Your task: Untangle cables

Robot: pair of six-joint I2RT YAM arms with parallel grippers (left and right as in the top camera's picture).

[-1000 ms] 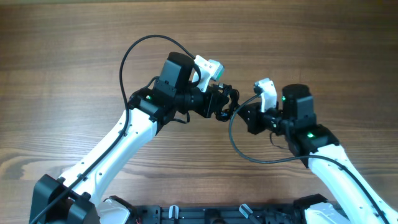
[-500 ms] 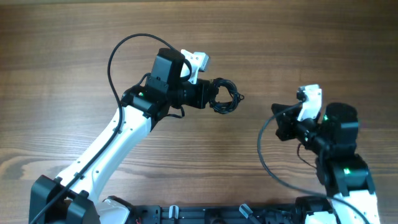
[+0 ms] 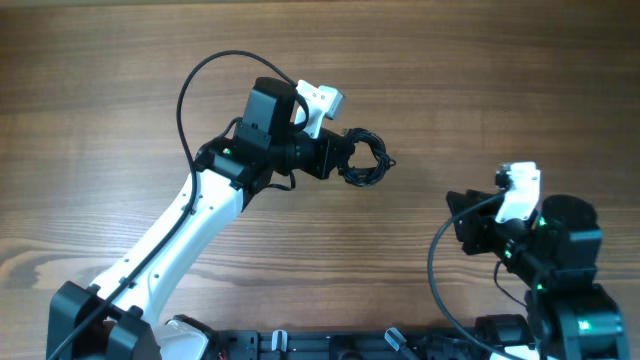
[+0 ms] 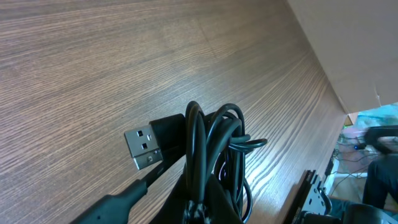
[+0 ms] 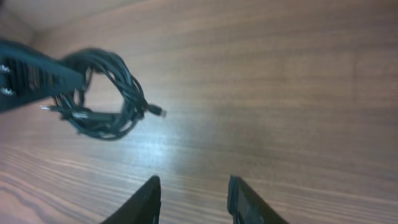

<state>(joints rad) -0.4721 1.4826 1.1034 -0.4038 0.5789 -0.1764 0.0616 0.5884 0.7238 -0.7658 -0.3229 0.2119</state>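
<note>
Surface: brown wood-grain table [image 3: 500,80]. The left wrist view shows things past its edge: a pale panel [image 4: 348,43] and blurred clutter. Count: two arms, two grippers, one bundle of cables [image 3: 366,160]. The left gripper [image 3: 345,158] is clamped on the bundle's near side, and the looped strands stick out beyond its fingers. The right gripper [image 3: 458,218] is well apart from the bundle, its jaws moderately spread with nothing between them. The left wrist view resolves a USB-A plug [image 4: 146,147] on the bundle. The right wrist view shows a small plug [image 5: 159,112] poking out instead.
</note>
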